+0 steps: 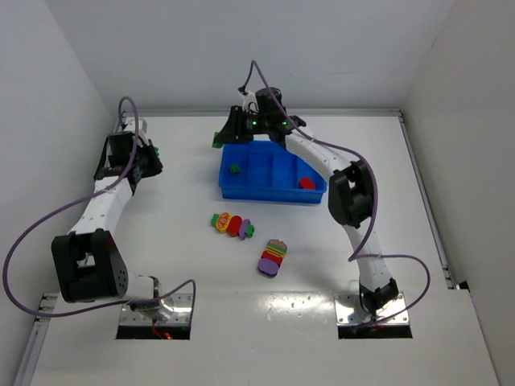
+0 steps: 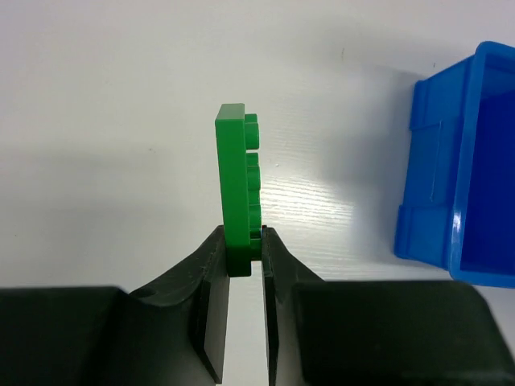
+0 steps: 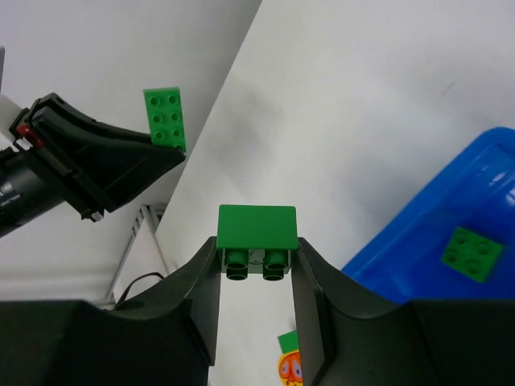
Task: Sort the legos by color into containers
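The left arm's jaws are closed on the bottom edge of a thin green plate, which stands upright between them with its studs turned to the right in the wrist view. The plate is held above the white table, well to the left of the blue tray, whose corner shows at the right edge of that wrist view.

The right arm's jaws grip a chunkier green brick by its two sides, with two round studs showing under its flat face. In the overhead view this brick hangs just off the tray's far left corner, over bare table rather than over a compartment. From the right wrist, the left arm's plate can be seen further off, up and to the left.

Inside the tray, a small green piece lies in the leftmost compartment and a red piece in the rightmost; the two compartments between them look bare.

Nearer the arm bases, two multicoloured clumps lie on the table in front of the tray. One is a row of green, yellow, red and purple pieces. The other, a stack banded in purple, red, yellow and green, lies just beside it, closer to the right arm.
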Motion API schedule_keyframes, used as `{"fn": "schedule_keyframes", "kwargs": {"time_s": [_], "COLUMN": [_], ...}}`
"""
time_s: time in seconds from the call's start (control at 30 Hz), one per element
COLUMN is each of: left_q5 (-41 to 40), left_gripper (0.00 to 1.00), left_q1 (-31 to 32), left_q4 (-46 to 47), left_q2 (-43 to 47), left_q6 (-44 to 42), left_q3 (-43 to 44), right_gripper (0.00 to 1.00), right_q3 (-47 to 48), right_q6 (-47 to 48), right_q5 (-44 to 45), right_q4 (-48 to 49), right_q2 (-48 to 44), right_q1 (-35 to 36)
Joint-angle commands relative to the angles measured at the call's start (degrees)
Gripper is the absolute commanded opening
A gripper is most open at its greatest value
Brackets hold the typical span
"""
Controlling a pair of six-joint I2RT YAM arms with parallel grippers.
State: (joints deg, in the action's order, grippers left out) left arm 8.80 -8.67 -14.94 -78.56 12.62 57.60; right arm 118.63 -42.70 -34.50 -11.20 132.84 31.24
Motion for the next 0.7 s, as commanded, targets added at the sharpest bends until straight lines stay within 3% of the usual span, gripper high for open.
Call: {"fn": "schedule_keyframes", "kwargs": {"time_s": [0.0,0.27,0.5,0.6,0.67], "left_q5": [-0.89,3.58,8.77,11.22,12.64], "left_gripper": [0.02,0.02,0.06,0.06,0.07], "left_q1": [0.58,0.58,1.28,3.04,3.74], "left_q4": [0.79,1.32,1.32,1.32,1.32], "left_q2": [0.87,0.34,-0.27,-0.27,-1.06], "left_q6": [1.35,1.35,-0.58,-2.08,-2.08], "left_q3": [-0.39,0.84,4.44,5.06,5.68], "right_gripper": [0.0,0.0,0.0,0.0,0.07], "right_q3": [2.48,-4.19,-5.86,-6.48,-6.48], "right_q6": [2.26,7.97,20.98,22.48,24.23], "right_q5": [0.05,5.31,22.0,23.51,23.51], "right_q4": [-0.57,-6.98,-13.85,-14.37,-14.37], "right_q2": [-3.64,-4.78,-4.78,-4.17,-3.55], "right_q1": [0.75,0.22,0.22,0.22,0.83]}}
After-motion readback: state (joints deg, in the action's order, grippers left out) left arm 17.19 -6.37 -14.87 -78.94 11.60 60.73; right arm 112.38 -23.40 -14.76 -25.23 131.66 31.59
